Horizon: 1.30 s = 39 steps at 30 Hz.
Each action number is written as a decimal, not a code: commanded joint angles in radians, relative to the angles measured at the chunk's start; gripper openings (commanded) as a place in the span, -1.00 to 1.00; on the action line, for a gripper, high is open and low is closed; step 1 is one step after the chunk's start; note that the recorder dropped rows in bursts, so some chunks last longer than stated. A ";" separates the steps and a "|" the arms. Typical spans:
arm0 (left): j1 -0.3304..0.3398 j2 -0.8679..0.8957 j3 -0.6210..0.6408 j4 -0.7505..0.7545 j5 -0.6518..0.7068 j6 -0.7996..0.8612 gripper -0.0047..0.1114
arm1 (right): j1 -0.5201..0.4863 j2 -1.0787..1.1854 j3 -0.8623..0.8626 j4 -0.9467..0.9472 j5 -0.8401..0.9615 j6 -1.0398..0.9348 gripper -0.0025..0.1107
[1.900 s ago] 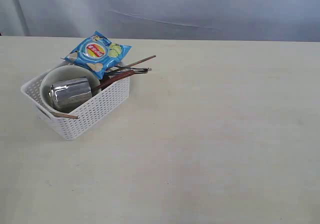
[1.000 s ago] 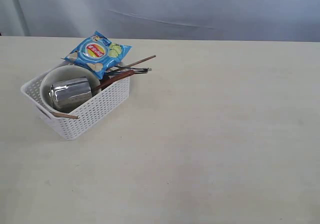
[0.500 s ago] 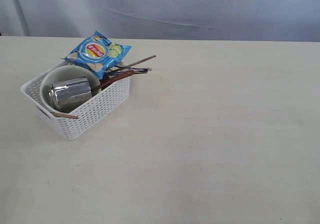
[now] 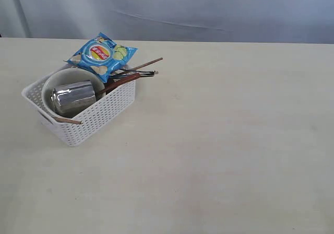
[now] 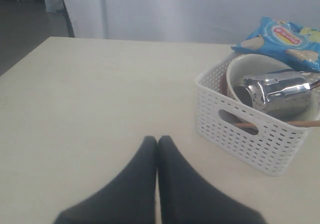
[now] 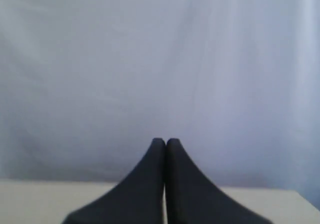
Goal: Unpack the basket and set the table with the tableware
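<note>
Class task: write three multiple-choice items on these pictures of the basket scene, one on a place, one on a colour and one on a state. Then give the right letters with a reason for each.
1. Where does the steel cup lie?
A. On its side in the cream bowl inside the white basket
B. Upright outside the basket
C. Hanging from the basket's handle cutout

2. What colour is the chip bag at the basket's far end?
A. Mostly green
B. Mostly blue
C. Mostly black

3. How does the left gripper stand?
A. Shut, holding nothing
B. Wide open over the bowl
C. Shut on the basket's rim

Answers:
1 A: the cup's shiny side rests within the bowl's rim.
2 B: blue surrounds the bag's red logo.
3 A: in the left wrist view its jaws meet, apart from the basket.
</note>
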State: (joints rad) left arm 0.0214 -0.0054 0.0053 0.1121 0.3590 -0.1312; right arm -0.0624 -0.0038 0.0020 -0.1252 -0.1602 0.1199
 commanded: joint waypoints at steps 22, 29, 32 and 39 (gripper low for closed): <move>0.000 0.005 -0.005 -0.008 -0.010 0.004 -0.92 | 0.035 0.534 -0.488 0.073 0.224 0.305 -0.96; 0.000 0.005 -0.005 -0.008 -0.010 0.004 -0.92 | 0.451 1.176 -0.902 0.073 0.453 0.138 -0.96; 0.000 0.005 -0.005 -0.008 -0.010 0.004 -0.92 | 0.565 1.393 -1.067 0.073 0.516 0.083 -0.96; 0.000 0.005 -0.005 -0.008 -0.010 0.004 -0.92 | 0.635 1.723 -1.409 0.073 0.819 -0.097 -0.96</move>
State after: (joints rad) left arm 0.0214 -0.0054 0.0053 0.1121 0.3590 -0.1312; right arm 0.5698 1.6493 -1.3185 -0.0453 0.5558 0.0824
